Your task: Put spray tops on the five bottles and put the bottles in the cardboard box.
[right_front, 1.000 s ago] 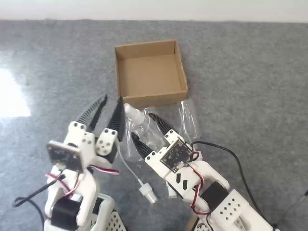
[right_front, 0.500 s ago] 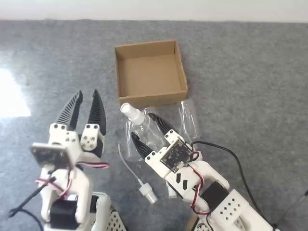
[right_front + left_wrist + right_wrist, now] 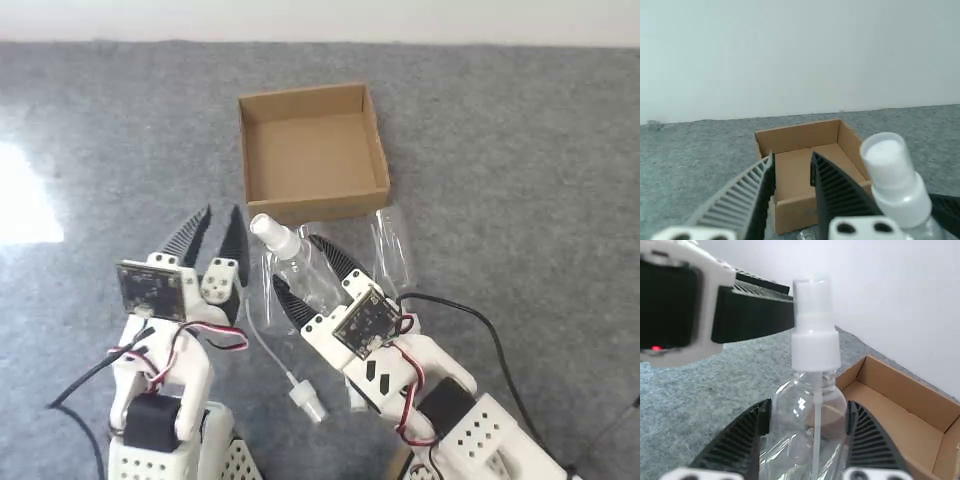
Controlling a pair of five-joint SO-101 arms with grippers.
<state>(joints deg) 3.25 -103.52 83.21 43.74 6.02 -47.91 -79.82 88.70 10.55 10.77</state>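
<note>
Your bottle (image 3: 303, 268) is sitting in the right gripper (image 3: 297, 262) just before the box (image 3: 313, 150), the left gripper (image 3: 221, 212) is hanging beside it, and a loose spray top (image 3: 305, 400) is lying nearer the arms.

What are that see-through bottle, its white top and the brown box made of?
Bottle: clear and glossy, the tube shows through it; probably plastic, maybe glass. Top: white, matte, seemingly plastic. Box: dull brown cardboard, with raw cut edges.

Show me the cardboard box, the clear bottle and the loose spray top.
cardboard box (image 3: 312, 155), high view, its bare inner floor.
clear bottle (image 3: 801, 407), right wrist view, its rounded body.
loose spray top (image 3: 307, 402), high view, its white head.
</note>
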